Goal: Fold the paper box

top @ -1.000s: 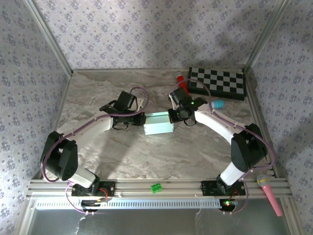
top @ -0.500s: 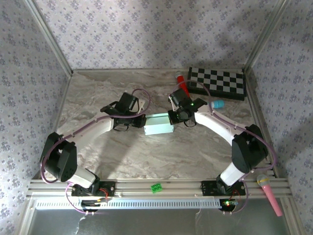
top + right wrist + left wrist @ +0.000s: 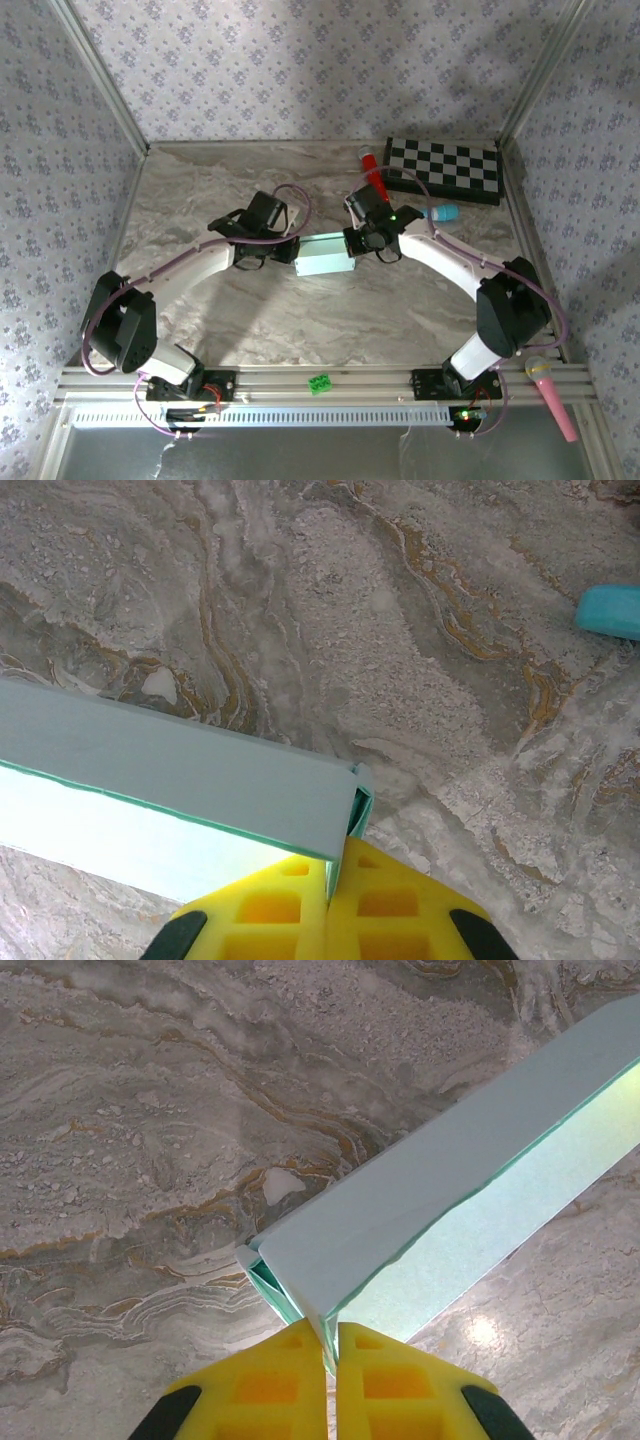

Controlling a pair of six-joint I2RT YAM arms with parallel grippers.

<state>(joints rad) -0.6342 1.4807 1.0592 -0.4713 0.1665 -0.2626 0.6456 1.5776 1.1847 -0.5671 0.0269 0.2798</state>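
Left gripper (image 3: 331,1335) has its yellow fingers pressed tight together on a thin sliver of card at one end of the paper box (image 3: 325,256). The right gripper (image 3: 333,868) pinches the opposite end the same way. The box is spanned between them near the middle of the table (image 3: 250,330). I cannot tell whether it rests on the marble or sits just above it.

To my eye both holds are slim, just an edge of card at each corner. If the arms draw apart, I'd expect the card to slide out of one pinch or tear at the fold. If they crowd together, the thin walls could buckle and crease where no crease belongs. A twist or lift from one side alone might rack the box out of square and spring the long seam, where a green edge shows along the wrist views. The end flaps look loosely tucked, so a slip could let them pop out.

Further off, the teal toy microphone (image 3: 445,213) lies near the right arm, and a wide swing could knock it. The checkerboard (image 3: 445,168) sits well apart.
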